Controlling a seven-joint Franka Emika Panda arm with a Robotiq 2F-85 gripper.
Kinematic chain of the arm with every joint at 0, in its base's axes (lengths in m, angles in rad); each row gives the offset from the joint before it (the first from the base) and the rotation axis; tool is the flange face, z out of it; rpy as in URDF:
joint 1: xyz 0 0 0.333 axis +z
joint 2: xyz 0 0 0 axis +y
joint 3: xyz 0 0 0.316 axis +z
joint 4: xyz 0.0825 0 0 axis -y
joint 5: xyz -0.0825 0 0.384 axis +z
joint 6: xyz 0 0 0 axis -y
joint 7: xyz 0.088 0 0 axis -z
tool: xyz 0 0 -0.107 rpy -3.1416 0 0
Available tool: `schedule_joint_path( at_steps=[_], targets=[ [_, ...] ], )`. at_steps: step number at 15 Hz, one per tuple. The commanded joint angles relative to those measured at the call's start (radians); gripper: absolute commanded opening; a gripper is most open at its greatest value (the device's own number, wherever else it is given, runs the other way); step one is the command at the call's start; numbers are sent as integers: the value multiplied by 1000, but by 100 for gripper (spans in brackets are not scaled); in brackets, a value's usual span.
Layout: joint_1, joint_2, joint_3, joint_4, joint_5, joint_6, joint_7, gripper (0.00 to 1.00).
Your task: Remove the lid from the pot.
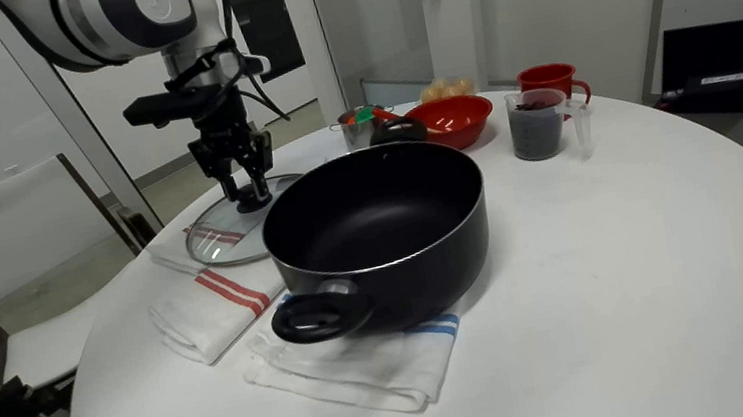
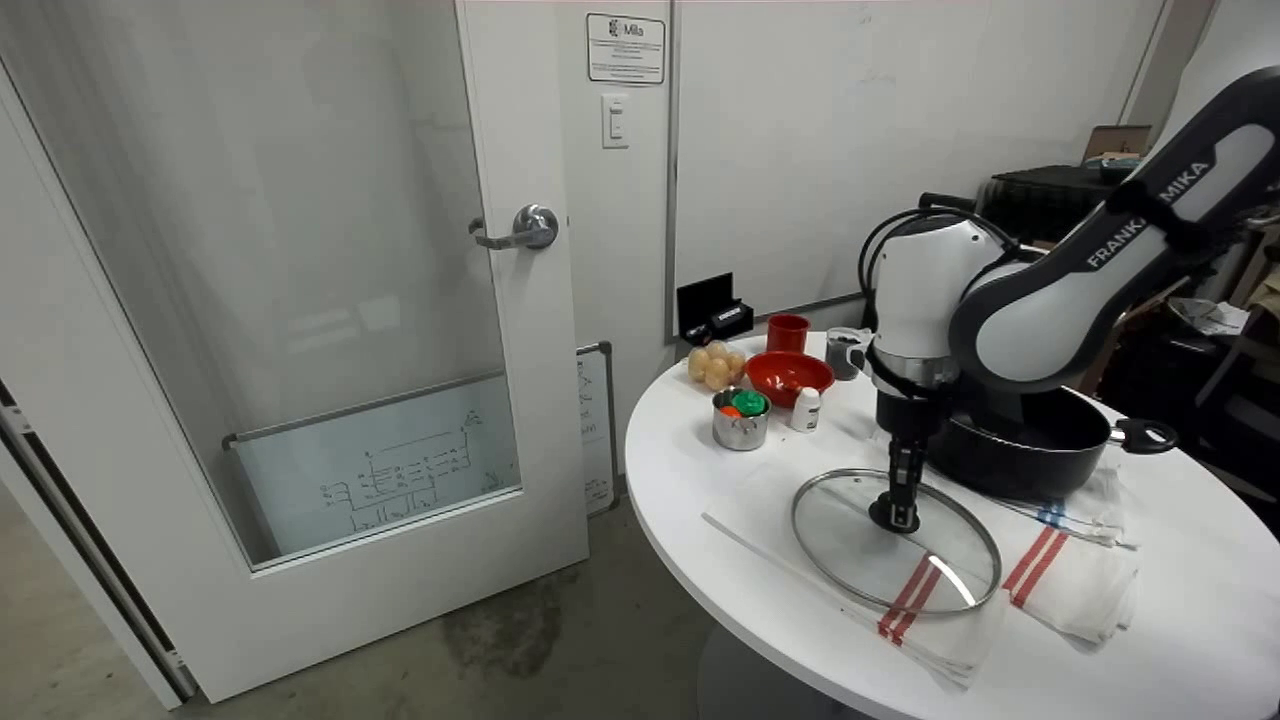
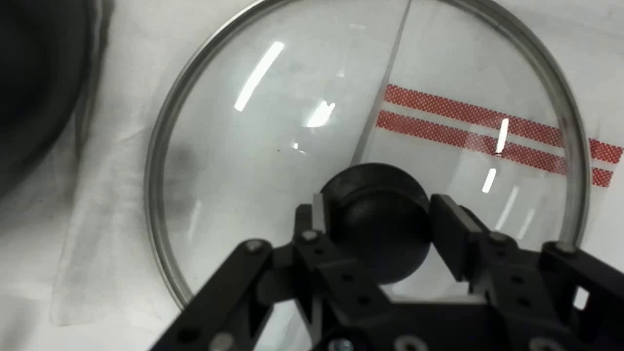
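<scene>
The gripper (image 3: pixel 376 215) is opening around the lid's knob (image 3: pixel 379 229); the rim (image 3: pixel 155 180) rests flat, clear of the pot (image 1: pixel 388 240).

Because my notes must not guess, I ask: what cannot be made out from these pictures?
Pot: wrist view, cut off by left edge; in an exterior view, partly behind arm.
Lid: wrist view, partly behind end effector.
White bottle: in an exterior view, print too small.
</scene>
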Motion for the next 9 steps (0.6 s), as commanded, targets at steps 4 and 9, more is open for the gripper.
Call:
schedule_joint_path(
  at_steps=[4,9],
  targets=[
    [6,-33,-16,-31,-19,25,-2,100],
    [5,-40,-17,-31,-15,18,2,100]
  ],
)
